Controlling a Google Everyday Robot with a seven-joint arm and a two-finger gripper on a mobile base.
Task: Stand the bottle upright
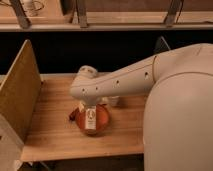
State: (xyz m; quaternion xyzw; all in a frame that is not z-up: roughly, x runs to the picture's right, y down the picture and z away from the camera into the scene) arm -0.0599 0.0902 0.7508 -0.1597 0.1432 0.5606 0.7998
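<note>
The bottle [90, 119] is slim and whitish-cream, with a pale label and a dark round mark. It stands upright, directly under my gripper [90, 106]. It is in front of or just over the round orange-brown bowl [100, 121] on the wooden table [55, 135]. My arm reaches in from the right and its wrist covers the bottle's top. I cannot tell whether the bottle's base touches the bowl or the table.
A small white cup [114, 101] stands just behind the bowl, partly hidden by my arm. A tall tan panel [19, 95] walls the table's left side. My white body [180, 120] fills the right. A dark gap and a rail run along the back.
</note>
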